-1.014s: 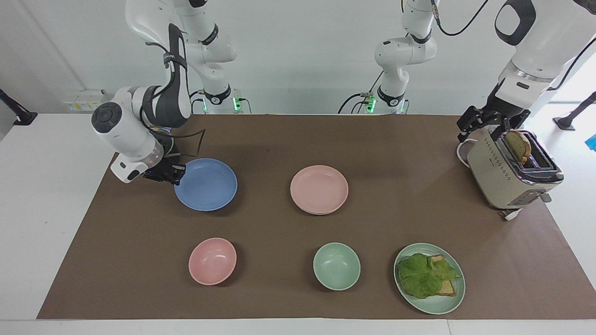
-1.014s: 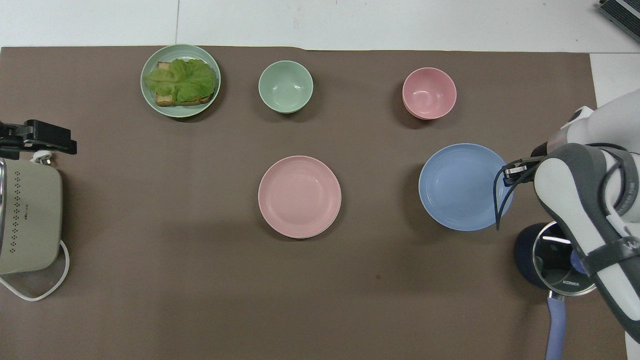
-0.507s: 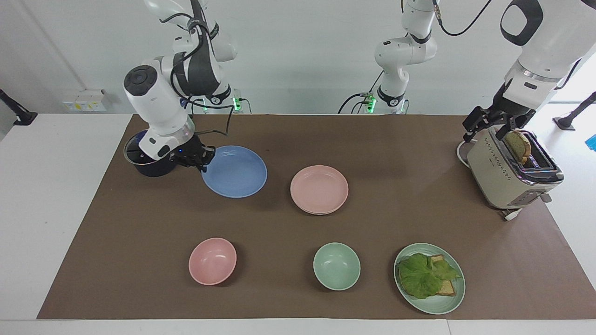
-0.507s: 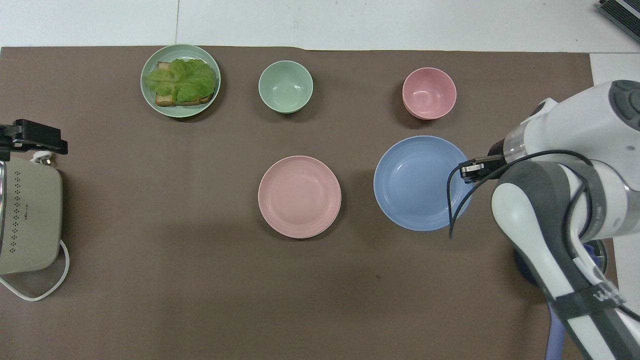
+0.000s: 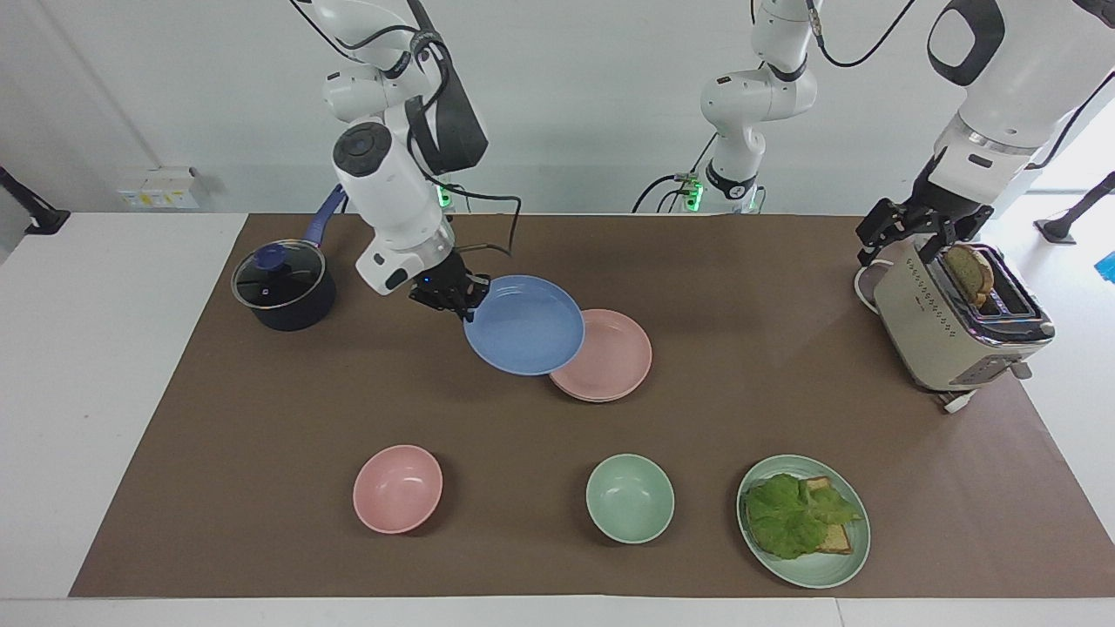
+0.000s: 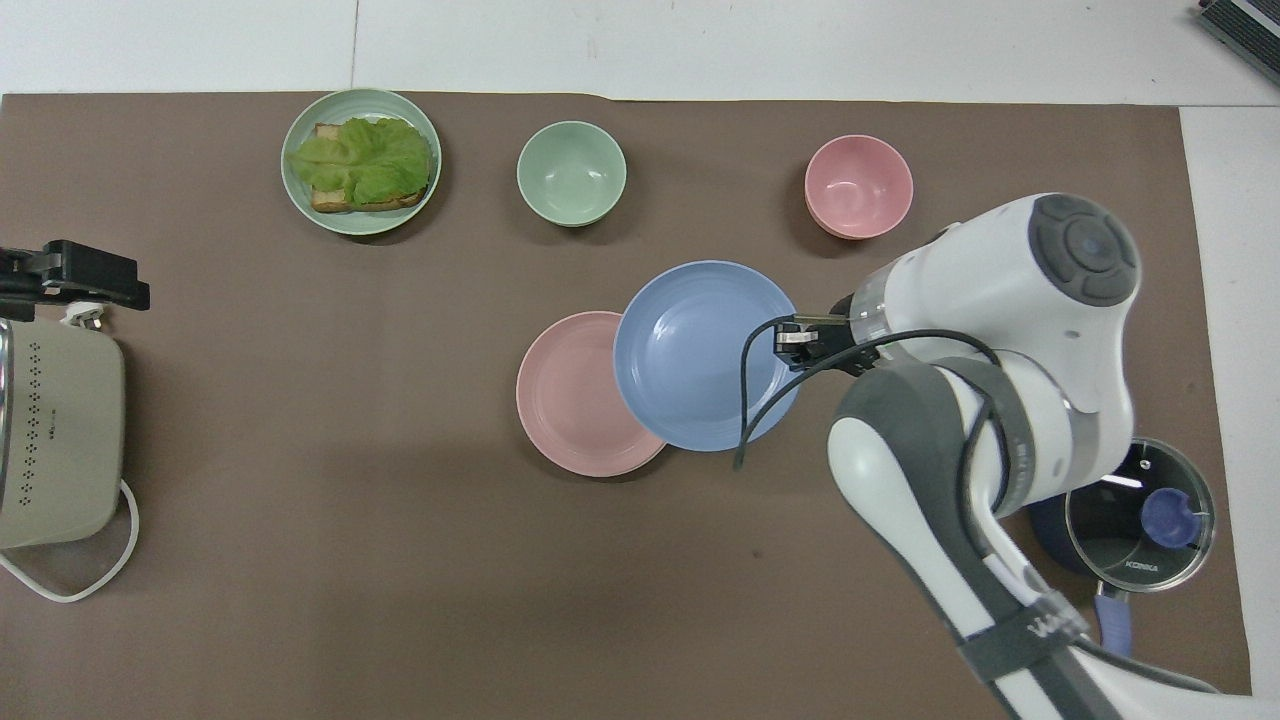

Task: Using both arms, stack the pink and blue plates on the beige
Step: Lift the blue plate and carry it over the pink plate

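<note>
Two arms in the facing view.
- My right end effector (image 5: 455, 296) is clamped on the blue plate (image 5: 523, 329), gripping its rim at about 10 o'clock.
- The blue plate is up off the brown mat (image 5: 261, 418) and tilted. It overlaps the 10 o'clock edge of the pink plate (image 5: 620, 361).
- The pink plate lies flat near mid-desk (image 5: 87, 366). A paler rim at its 6 o'clock edge is all I can see of the beige plate (image 5: 598, 399) beneath it.
- My left end effector (image 5: 910, 231) waits with its fingers apart, over the 11 o'clock corner of the toaster (image 5: 941, 335).
- The lidded pot (image 5: 283, 287) sits at 9 o'clock from my right end effector.
- At the 6 o'clock edge of the mat stand the pink bowl (image 5: 397, 488), the green bowl (image 5: 630, 498) and the green plate (image 5: 819, 578), which carries lettuce and toast.

Overhead view.
- The blue plate (image 6: 690, 360) covers the 3 o'clock part of the pink plate (image 6: 565, 400).
- My right end effector (image 6: 800, 340) meets the blue plate's rim at 3 o'clock.
- I cannot pick out the beige plate here.
- My left end effector (image 6: 75, 280) is at 12 o'clock of the toaster (image 6: 55, 440).
- The pink bowl (image 6: 858, 186) lies at about 1 o'clock from the blue plate and the green bowl (image 6: 571, 172) at 11 o'clock.
- The green plate (image 6: 360, 224) sits toward the left arm's end and the lidded pot (image 6: 1130, 510) toward the right arm's.
</note>
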Controlling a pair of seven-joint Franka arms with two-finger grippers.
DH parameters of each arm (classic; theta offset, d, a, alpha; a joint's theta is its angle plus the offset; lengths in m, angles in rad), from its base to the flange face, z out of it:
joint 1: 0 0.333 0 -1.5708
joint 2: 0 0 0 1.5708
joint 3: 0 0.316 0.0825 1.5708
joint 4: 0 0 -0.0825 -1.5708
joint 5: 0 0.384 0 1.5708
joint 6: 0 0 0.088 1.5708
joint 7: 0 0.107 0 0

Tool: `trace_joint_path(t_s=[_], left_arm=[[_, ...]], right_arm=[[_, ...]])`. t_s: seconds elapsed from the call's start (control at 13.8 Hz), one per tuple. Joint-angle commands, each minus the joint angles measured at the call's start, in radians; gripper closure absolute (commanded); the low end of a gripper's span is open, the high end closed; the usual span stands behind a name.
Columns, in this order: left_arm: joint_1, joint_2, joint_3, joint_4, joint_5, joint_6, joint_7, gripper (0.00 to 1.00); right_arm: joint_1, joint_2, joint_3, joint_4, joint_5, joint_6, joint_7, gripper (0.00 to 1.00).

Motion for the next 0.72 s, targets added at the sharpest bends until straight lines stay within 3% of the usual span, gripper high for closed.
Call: trace_joint_path(t_s=[0.0, 0.22, 0.65], left_arm=[[-0.074, -0.006, 0.078, -0.003, 0.018, -0.01, -0.002, 0.0], [-0.17, -0.009, 0.176, -0.003, 0.019, -0.013, -0.002, 0.0], [-0.161, -0.009, 0.187, -0.003, 0.019, -0.015, -0.002, 0.0]], right_arm=[[0.049, 0.045, -0.001, 0.011, 0.042, 0.062, 0.069, 1.0], [0.103, 0.084, 0.002, 0.008, 0.088, 0.14, 0.096, 1.0], [0.155, 0.127, 0.002, -0.031, 0.088, 0.197, 0.116, 1.0]])
